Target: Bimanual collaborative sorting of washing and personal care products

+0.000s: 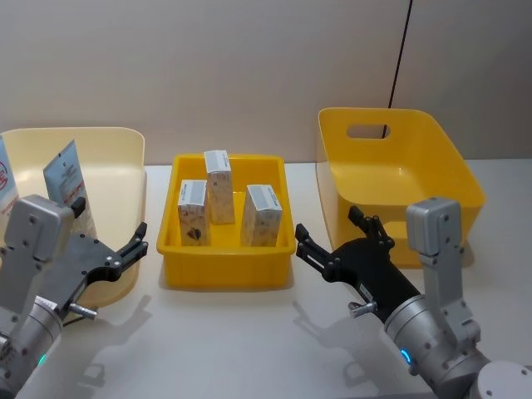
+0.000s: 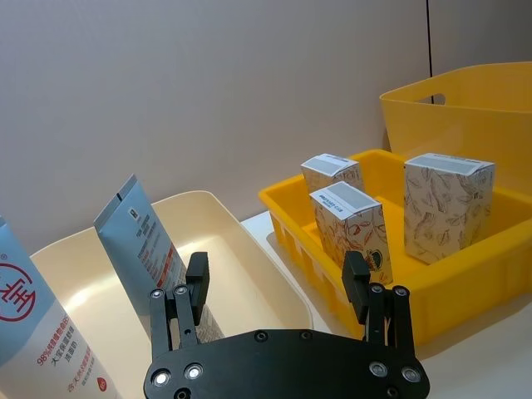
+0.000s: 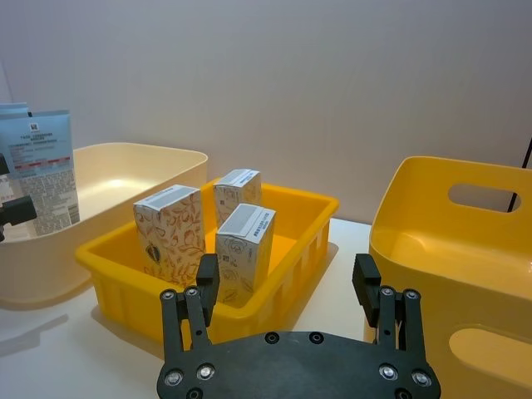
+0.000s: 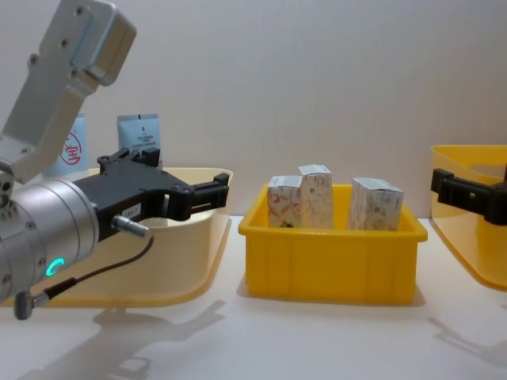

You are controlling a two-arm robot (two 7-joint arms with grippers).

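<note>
Cartons: the small upright white cardboard cartons (image 1: 263, 214) show you matt, printed paperboard.
Tubes: you see smooth plastic with a faint sheen on the flat light-blue plastic squeeze tubes (image 2: 141, 241).
Tray: the shallow yellow plastic tray (image 1: 226, 274) is smooth and slightly glossy.
Tubs: the cream plastic tub (image 1: 116, 158) and the deep yellow plastic tub (image 1: 440, 166) give you the same smooth moulded finish.
Grippers: the left gripper (image 2: 276, 270) and right gripper (image 3: 286, 270) are matt black, with bare metal screws.
Table: your white tabletop (image 1: 233, 349) looks smooth and matt.
</note>
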